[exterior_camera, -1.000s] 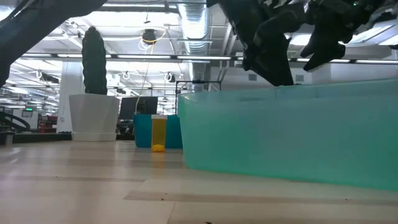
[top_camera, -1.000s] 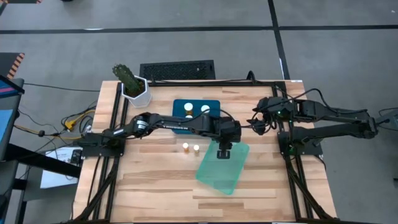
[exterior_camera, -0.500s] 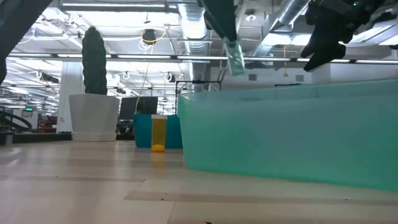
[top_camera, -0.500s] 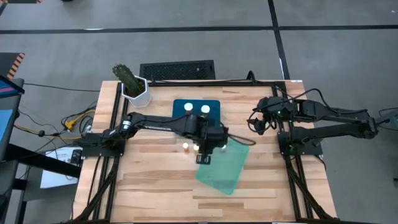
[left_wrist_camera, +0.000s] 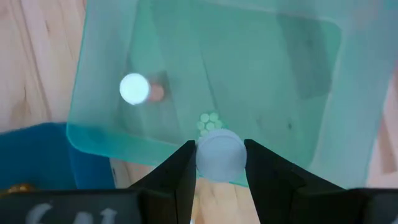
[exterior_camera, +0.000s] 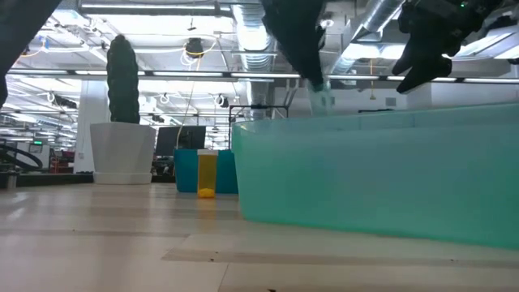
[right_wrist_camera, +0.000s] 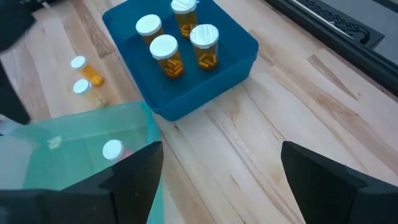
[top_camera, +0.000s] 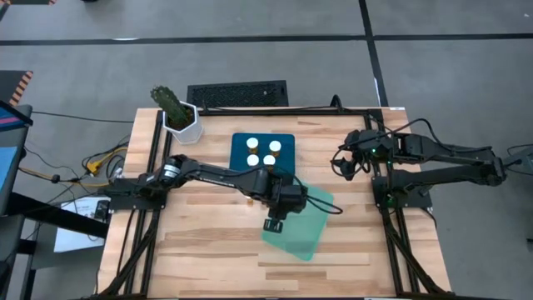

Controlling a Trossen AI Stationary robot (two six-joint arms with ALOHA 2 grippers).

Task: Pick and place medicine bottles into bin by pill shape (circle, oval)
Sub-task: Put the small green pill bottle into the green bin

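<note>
A slim pale bottle (left_wrist_camera: 220, 154), white cap toward the wrist camera, is clamped between the 2 fingers of the left gripper (left_wrist_camera: 219, 163), held over the near-left edge of the green bin (top_camera: 310, 235). Small round pills show through its side. In the low view the bottle (exterior_camera: 319, 96) hangs just above the bin's rim, tilted. 1 more white-capped bottle (left_wrist_camera: 135, 88) stands on the floor of the green bin, near its left wall. The blue bin (top_camera: 236, 143), just beyond the green one, holds 4 wider amber bottles (right_wrist_camera: 165, 53) standing upright. 2 small bottles (right_wrist_camera: 83, 78) stand on the table (top_camera: 208, 258) between the 2 bins on the left side; in the high view the left arm covers most of them. The right gripper (right_wrist_camera: 217, 180) waits with fingers spread wide, above the table's far right part. A white pot (top_camera: 183, 123) with a cactus, probably, stands at the far left corner.
</note>
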